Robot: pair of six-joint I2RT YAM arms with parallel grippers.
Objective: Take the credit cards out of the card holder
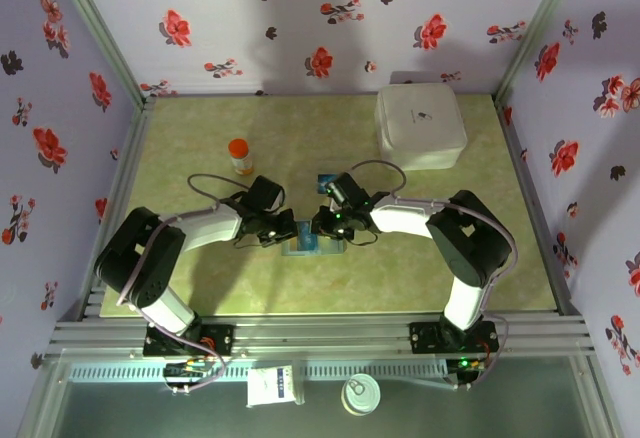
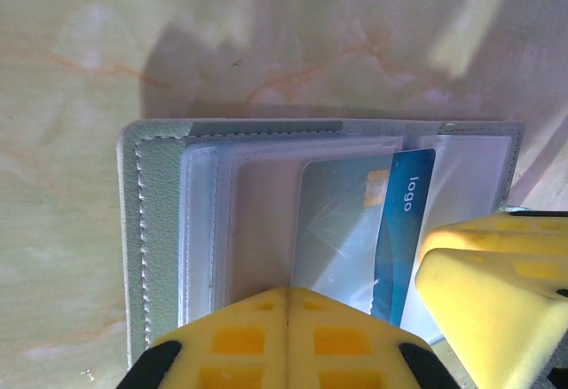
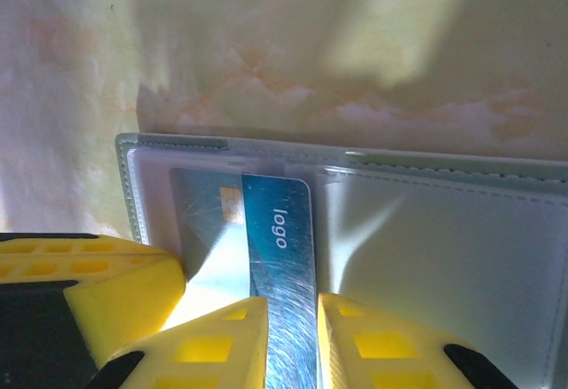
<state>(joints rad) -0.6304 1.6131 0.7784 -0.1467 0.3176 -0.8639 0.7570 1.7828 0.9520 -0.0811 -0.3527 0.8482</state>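
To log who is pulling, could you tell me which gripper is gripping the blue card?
Neither yet: the right gripper's fingers are part open over the blue card marked "logo" in the card holder. The left gripper is shut at the holder's edge, beside the card.

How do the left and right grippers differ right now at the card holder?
The left gripper has its fingers closed flat together; the right gripper has its fingers slightly apart. The left gripper rests at the card holder's edge with no card between its fingers; the right gripper is part open over the blue credit card. Both have yellow fingers and work at the holder.
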